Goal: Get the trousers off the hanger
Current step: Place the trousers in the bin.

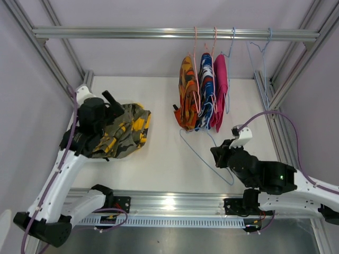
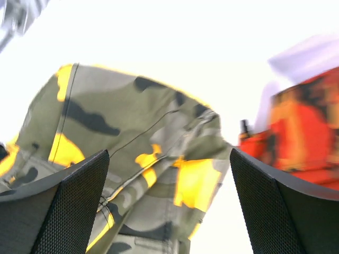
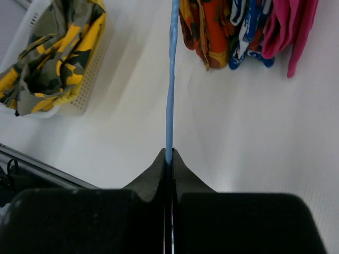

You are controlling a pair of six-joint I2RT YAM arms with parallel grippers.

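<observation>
Your right gripper (image 3: 169,154) is clamped on the blue wire hanger (image 3: 170,74), near right. Your left gripper (image 2: 168,153) is wide open over the camouflage trousers (image 2: 132,116) in the white basket (image 3: 87,79), left side. The orange trousers (image 1: 187,95), blue-red-white trousers (image 1: 206,87) and pink trousers (image 1: 220,87) hang from the far rail (image 1: 132,33).

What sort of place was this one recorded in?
Probably a robotics lab cell, not a home: a bare aluminium frame encloses a plain white table, and small trousers hang from its top bar on wire hangers.
</observation>
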